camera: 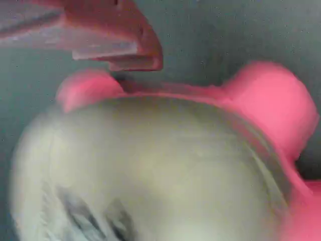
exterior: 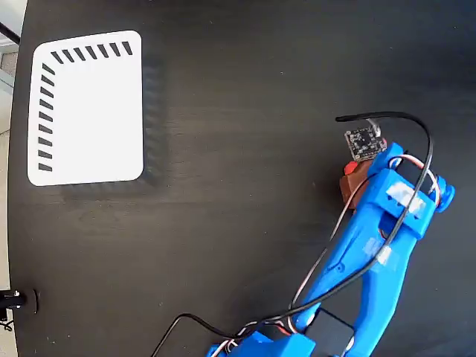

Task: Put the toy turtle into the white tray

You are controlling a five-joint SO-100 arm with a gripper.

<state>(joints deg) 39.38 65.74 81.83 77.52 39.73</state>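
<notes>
Where the blue arm's wrist comes down at the right of the black tabletop (exterior: 245, 149), the small toy turtle with red limbs and a bronze shell (exterior: 348, 181) shows only as a red and brown sliver in the fixed view; the rest is hidden under the arm. In the wrist view the turtle (camera: 150, 170) fills the picture, blurred: pale domed shell, dark smeared mark low on it, pink-red head or leg lumps at the top and right. One red gripper finger (camera: 120, 37) juts in at upper left, just above the shell; contact unclear. The other finger is unseen, so I cannot tell how the jaws stand. The gripper (exterior: 355, 172) itself is mostly covered by a small circuit board (exterior: 363, 143). The flat white rectangular tray with dark slanted slots (exterior: 89, 111) lies well apart, upper left, with nothing on it.
</notes>
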